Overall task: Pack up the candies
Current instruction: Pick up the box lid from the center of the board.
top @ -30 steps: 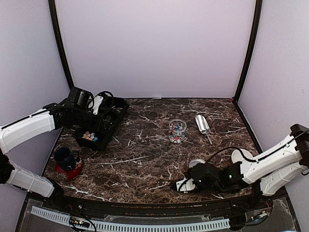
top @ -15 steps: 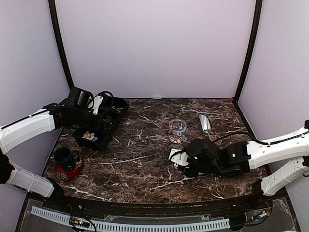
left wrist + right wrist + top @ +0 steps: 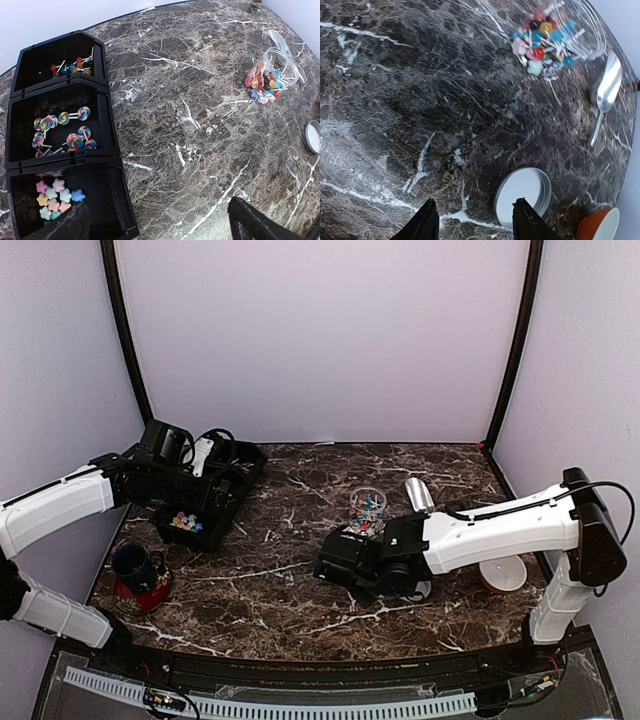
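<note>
Dark marble table (image 3: pixel 290 590), lilac walls on three sides. Open floor between tray and jar.
Candies (image 3: pixel 367 517) in glass jar (image 3: pixel 368 497) at table centre. Jar upright, long axis vertical, mouth up.
More candies in black tray (image 3: pixel 238 490) at 9 o'clock edge.
Right gripper (image 3: pixel 476 225) at 7 o'clock of jar, fingers spread, empty; lid (image 3: pixel 522 197) beside it.
Left gripper (image 3: pixel 165 225) above tray, spread wide, empty.

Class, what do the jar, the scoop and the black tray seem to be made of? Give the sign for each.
Jar: clear glass or plastic; the candies show through its wall. Scoop: bright metal, judging by its silvery shine. Tray: matte black plastic, probably moulded.
</note>
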Available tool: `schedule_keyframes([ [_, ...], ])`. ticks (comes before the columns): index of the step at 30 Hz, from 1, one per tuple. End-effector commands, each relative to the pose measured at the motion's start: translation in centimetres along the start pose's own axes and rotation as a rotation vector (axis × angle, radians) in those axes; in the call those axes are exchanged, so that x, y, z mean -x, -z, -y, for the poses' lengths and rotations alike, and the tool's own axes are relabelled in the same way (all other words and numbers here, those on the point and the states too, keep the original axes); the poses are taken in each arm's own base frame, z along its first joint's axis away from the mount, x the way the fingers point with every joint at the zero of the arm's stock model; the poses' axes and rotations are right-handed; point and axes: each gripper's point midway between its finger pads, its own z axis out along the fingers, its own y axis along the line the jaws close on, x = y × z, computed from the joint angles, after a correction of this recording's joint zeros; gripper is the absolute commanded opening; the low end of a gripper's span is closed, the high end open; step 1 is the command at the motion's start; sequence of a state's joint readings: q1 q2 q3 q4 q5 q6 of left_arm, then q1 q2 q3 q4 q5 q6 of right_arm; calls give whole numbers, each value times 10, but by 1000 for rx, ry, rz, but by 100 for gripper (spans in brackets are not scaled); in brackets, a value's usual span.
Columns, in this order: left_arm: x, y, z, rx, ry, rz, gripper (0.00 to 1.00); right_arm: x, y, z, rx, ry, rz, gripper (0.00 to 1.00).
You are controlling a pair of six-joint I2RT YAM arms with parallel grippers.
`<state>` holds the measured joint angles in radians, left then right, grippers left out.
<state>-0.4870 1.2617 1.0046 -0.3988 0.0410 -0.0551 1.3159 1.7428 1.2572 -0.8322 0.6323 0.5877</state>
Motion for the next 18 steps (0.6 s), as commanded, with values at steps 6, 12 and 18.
schedule_keyframes([
  [6, -2, 4, -1, 4, -10, -2, 99, -33, -4, 25, -148, -174, -98, 45],
  [12, -2, 4, -1, 2, -10, 0, 99, -43, -14, 25, -148, -199, -125, 45],
  [18, -2, 4, -1, 2, -10, 0, 99, -47, -29, 28, -154, -216, -145, 42],
])
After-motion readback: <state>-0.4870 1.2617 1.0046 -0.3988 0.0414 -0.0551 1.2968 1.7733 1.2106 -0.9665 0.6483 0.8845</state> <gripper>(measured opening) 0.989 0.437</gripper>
